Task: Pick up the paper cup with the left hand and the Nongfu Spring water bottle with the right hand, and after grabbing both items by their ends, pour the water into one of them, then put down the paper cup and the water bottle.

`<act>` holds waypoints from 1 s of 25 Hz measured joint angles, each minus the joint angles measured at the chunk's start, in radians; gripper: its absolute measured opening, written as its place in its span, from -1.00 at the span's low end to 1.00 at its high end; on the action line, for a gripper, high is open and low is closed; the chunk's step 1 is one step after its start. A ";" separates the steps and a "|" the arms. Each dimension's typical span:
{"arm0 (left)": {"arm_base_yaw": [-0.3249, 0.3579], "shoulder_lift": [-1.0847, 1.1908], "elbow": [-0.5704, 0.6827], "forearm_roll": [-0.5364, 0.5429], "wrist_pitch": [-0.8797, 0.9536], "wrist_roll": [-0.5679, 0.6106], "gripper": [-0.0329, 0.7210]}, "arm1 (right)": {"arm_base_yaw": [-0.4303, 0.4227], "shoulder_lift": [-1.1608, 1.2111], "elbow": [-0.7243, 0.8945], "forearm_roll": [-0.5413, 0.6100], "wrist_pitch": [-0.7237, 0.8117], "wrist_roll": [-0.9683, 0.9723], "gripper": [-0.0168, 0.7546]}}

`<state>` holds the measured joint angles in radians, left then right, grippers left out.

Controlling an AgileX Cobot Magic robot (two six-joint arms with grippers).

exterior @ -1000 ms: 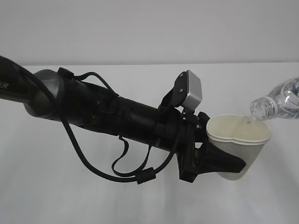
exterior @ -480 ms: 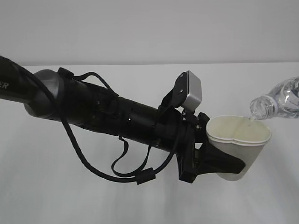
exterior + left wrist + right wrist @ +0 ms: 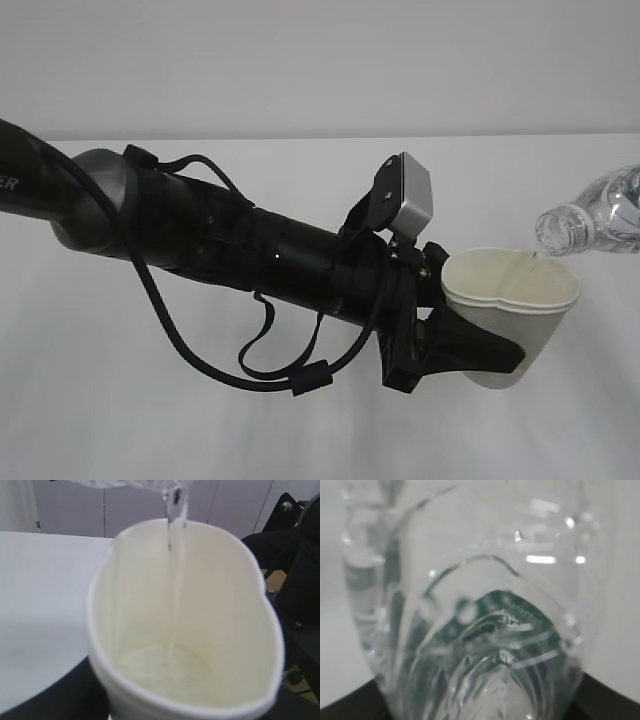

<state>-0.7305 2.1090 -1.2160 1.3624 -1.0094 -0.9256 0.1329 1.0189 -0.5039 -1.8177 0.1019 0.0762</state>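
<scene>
Above a bare white table before a pale wall, the left gripper, jaws partway closed, squeezes the one paper cup into a bean-shaped rim, while the one Nongfu Spring water bottle, tilted mouth-down at the cup's two o'clock, sends a thin stream of water inside. The right gripper is out of the exterior view, and the right wrist view suggests it clamps the bottle's base half-open. My worry: the mouth hangs over the far rim, so slight drift spills, and a harder squeeze could buckle the cup.
</scene>
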 joint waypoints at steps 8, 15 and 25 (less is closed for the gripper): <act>0.000 0.000 0.000 0.000 0.000 0.000 0.17 | 0.000 0.000 0.000 0.000 0.000 0.000 0.15; 0.000 0.000 0.000 0.000 0.000 0.000 0.17 | 0.000 0.000 0.000 0.000 0.000 0.000 0.15; 0.000 0.000 0.000 0.002 0.000 0.000 0.17 | 0.000 0.000 0.000 0.000 0.001 0.000 0.15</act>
<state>-0.7305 2.1090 -1.2160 1.3647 -1.0094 -0.9256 0.1329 1.0189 -0.5039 -1.8182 0.1025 0.0762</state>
